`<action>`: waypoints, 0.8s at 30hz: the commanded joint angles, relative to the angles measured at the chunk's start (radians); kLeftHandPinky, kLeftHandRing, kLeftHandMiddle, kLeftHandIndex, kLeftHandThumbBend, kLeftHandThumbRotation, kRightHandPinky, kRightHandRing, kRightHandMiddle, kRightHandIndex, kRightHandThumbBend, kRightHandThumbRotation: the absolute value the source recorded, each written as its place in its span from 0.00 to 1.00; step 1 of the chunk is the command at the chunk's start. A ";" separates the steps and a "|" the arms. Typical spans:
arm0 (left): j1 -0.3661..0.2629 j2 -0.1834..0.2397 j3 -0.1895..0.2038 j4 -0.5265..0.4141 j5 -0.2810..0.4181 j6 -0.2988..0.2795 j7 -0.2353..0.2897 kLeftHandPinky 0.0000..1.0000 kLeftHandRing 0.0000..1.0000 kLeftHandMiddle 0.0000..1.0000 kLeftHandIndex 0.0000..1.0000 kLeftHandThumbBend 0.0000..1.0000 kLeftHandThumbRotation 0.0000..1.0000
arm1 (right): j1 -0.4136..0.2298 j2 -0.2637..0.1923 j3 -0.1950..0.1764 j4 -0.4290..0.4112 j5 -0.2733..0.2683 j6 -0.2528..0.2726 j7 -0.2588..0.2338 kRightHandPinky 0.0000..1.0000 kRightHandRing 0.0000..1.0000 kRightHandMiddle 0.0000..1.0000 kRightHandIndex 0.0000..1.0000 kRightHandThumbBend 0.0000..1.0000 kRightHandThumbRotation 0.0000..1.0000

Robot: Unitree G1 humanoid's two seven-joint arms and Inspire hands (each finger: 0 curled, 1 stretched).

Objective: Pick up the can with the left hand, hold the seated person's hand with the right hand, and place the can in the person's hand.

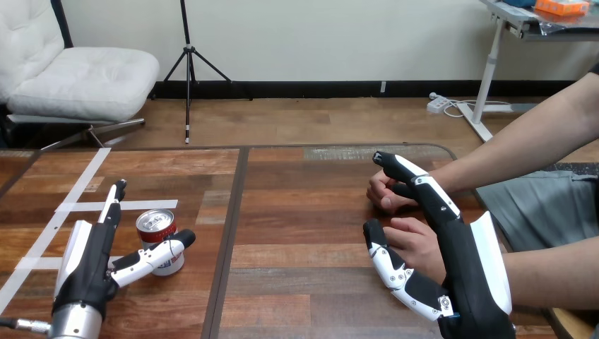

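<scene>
A red can (155,227) with a silver top stands upright on the wooden table (304,212) at the left. My left hand (88,263) is beside it, open: straight fingers run along the can's left side and the thumb reaches across its front. At the right the person rests two hands on the table, the far hand (385,191) loosely curled and the near hand (418,241) curled below it. My right hand (467,261) is open against the near hand. Its fingers stretch past that hand's right side toward the far hand, and its thumb lies at the near hand's left.
White tape strips (85,206) mark the table's left part. A dark seam (233,233) runs down the table between the can and the person's hands. The person's forearms (523,145) come in from the right edge.
</scene>
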 commanded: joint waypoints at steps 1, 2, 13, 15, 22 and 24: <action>-0.093 0.040 -0.023 0.024 0.019 0.004 0.019 1.00 1.00 1.00 1.00 1.00 0.50 | -0.049 0.000 0.000 -0.005 0.011 -0.016 0.000 0.82 0.86 0.86 0.83 0.25 0.00; -0.096 0.041 -0.025 0.030 0.020 0.004 0.021 1.00 1.00 1.00 1.00 1.00 0.50 | -0.049 0.000 0.000 -0.005 0.010 -0.016 -0.001 0.82 0.86 0.86 0.83 0.25 0.00; -0.135 0.050 -0.045 0.087 0.041 0.008 0.044 1.00 1.00 1.00 1.00 1.00 0.48 | -0.047 0.000 0.003 -0.005 0.017 -0.017 0.005 0.82 0.86 0.86 0.83 0.25 0.00; -0.141 0.050 -0.047 0.097 0.041 0.006 0.046 0.99 1.00 1.00 1.00 1.00 0.48 | -0.046 -0.001 0.002 -0.005 0.015 -0.018 0.006 0.82 0.86 0.86 0.83 0.25 0.00; -0.169 0.057 -0.064 0.135 0.062 0.012 0.064 0.95 0.99 1.00 1.00 1.00 0.47 | -0.043 0.001 0.001 -0.003 0.020 -0.016 0.006 0.82 0.86 0.86 0.83 0.25 0.00; -0.174 0.058 -0.066 0.143 0.061 0.010 0.062 0.94 0.99 0.99 1.00 1.00 0.46 | -0.042 0.002 0.002 -0.005 0.023 -0.015 0.007 0.82 0.86 0.86 0.83 0.25 0.00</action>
